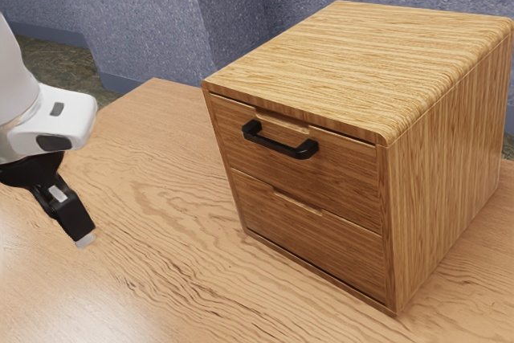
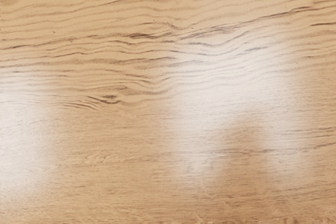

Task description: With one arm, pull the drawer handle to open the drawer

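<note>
Presently the black pincer [image 1: 79, 230], its gape impossible to tell, hangs low over the pale wooden desk [image 1: 161, 279], well apart from the black bar handle [image 1: 279, 140] on the shut upper wooden drawer [image 1: 337, 174], apparently staged for approach.

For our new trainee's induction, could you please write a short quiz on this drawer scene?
1. Which drawer bears the black handle? A) top B) lower C) both
2. Fill in: the gripper is toward the exterior view's ____ of the cabinet.
3. True or false: the gripper touches the handle.

Key:
1. A, the top drawer.
2. left
3. False; they are well apart.
</note>
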